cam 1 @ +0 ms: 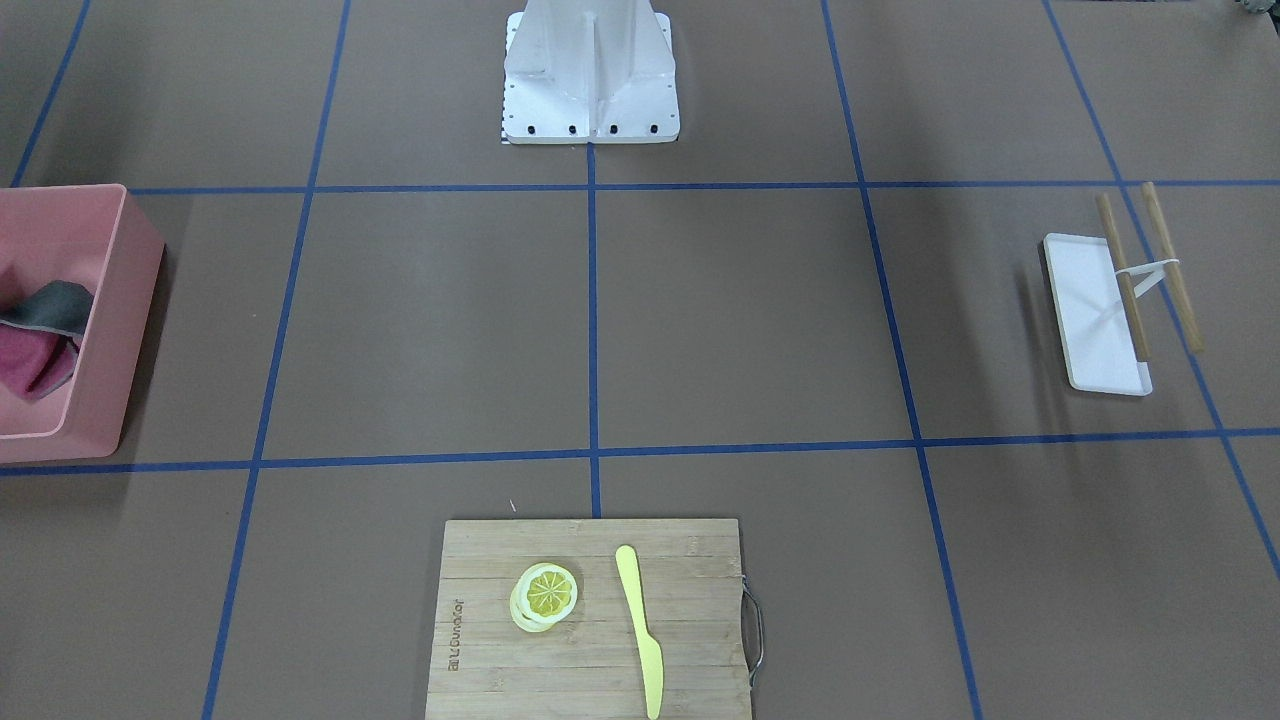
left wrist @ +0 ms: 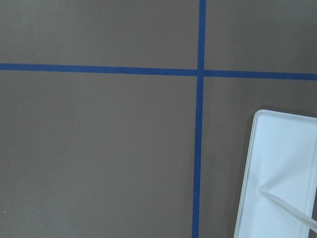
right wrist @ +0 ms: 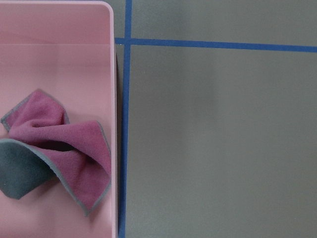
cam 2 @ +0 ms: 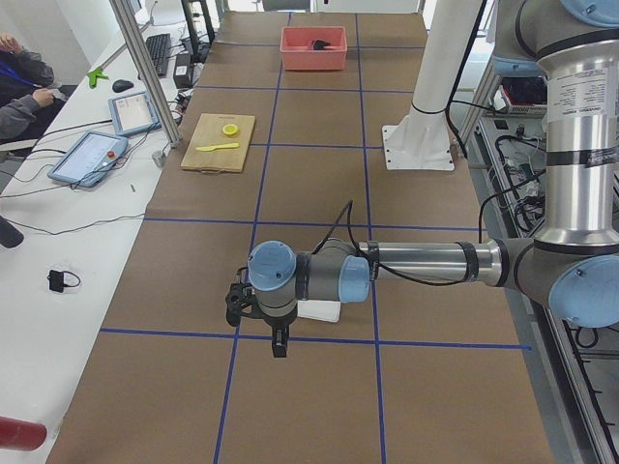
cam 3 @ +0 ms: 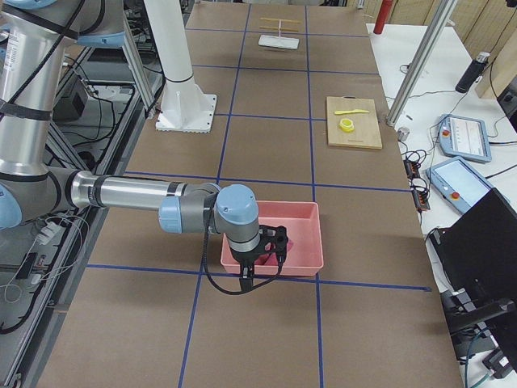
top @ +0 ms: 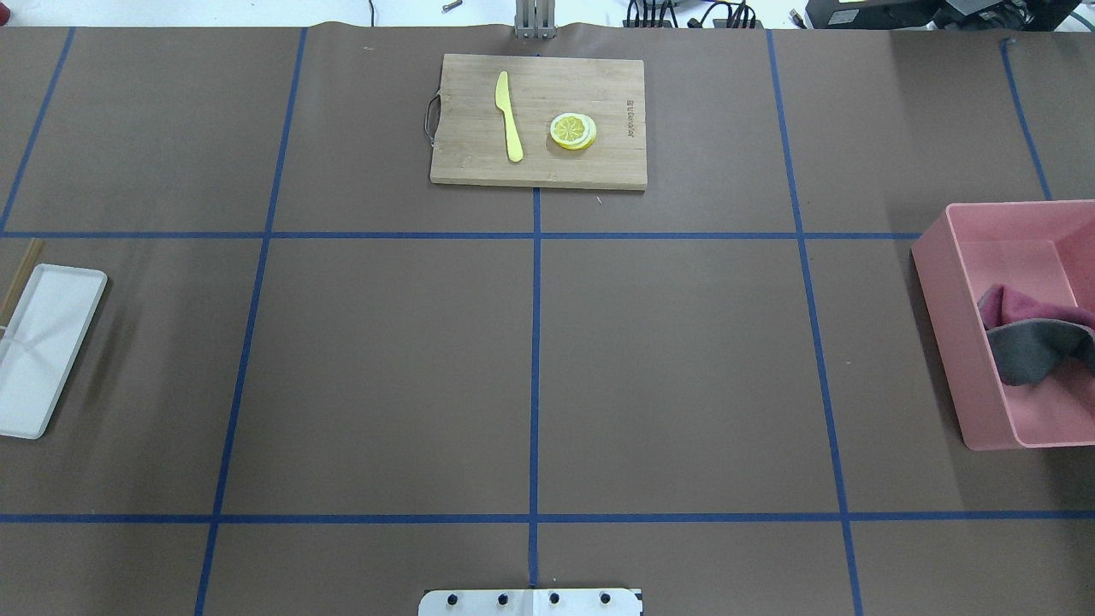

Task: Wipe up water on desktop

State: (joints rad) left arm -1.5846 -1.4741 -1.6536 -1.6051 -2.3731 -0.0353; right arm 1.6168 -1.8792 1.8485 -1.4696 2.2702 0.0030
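Note:
The desktop (top: 667, 376) is a brown tabletop crossed by blue tape lines; I see no water on it. A pink and grey cloth (top: 1031, 338) lies crumpled in a pink bin (top: 941, 342) at the table's right end, and it also shows in the right wrist view (right wrist: 59, 144). My right gripper (cam 3: 279, 242) hangs over the bin's edge. My left gripper (cam 2: 235, 304) hangs by the white tray (cam 2: 319, 311) at the left end. Both show only in the side views, so I cannot tell whether they are open or shut.
A bamboo cutting board (top: 539, 162) at the far middle carries a lemon slice (top: 573, 131) and a yellow knife (top: 509, 111). The white tray (top: 43, 342) has wooden sticks (cam 1: 1170, 260) propped over it. The robot's base (cam 1: 590, 80) stands at the near edge.

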